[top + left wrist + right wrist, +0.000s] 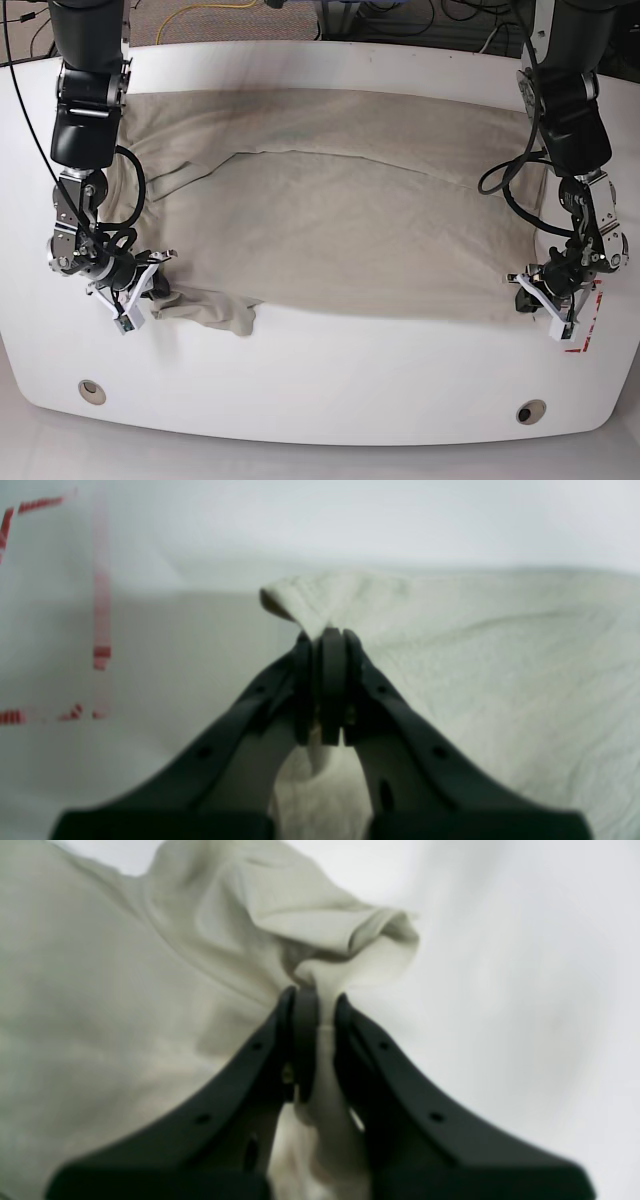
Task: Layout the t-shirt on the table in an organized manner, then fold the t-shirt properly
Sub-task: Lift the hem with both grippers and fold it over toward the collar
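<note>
The khaki t-shirt (330, 215) lies spread wide across the white table (320, 385), with a crumpled sleeve at its front left. My left gripper (326, 636) is shut on a pinched corner of the t-shirt (475, 680); in the base view it (527, 293) is at the shirt's front right corner. My right gripper (312, 997) is shut on a bunched fold of the t-shirt (125, 990); in the base view it (152, 283) is at the front left, by the crumpled sleeve.
A red-outlined mark (588, 320) sits by the left gripper and shows in the left wrist view (100, 605). Two grey grommet holes (92, 391) (530, 411) lie near the front edge. Cables lie on the floor behind the table.
</note>
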### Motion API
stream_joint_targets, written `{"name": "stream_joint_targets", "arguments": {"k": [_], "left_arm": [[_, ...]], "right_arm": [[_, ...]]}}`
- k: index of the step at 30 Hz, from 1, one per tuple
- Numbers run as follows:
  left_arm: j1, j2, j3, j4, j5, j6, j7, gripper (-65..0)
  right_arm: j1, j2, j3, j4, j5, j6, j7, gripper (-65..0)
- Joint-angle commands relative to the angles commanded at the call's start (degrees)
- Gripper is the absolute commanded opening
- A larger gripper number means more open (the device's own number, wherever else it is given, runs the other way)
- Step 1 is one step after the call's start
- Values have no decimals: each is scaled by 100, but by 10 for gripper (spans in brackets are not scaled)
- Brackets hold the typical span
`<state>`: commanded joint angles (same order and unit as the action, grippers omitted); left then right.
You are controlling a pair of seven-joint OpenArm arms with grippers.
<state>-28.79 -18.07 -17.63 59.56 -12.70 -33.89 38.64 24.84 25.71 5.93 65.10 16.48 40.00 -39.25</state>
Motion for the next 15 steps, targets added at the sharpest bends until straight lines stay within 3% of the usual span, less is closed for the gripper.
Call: {"name": "stream_joint_targets", "arguments": {"k": [8,15], "left_arm": [[352,-26,-9,589,26,-527,316,-650],[651,-35,-9,1099,26,-563,598,-650]], "right_arm": [[-703,-18,343,1389,0,0,-598,-650],[-1055,-114,888,2066,0,0,-1143,-650]]}}
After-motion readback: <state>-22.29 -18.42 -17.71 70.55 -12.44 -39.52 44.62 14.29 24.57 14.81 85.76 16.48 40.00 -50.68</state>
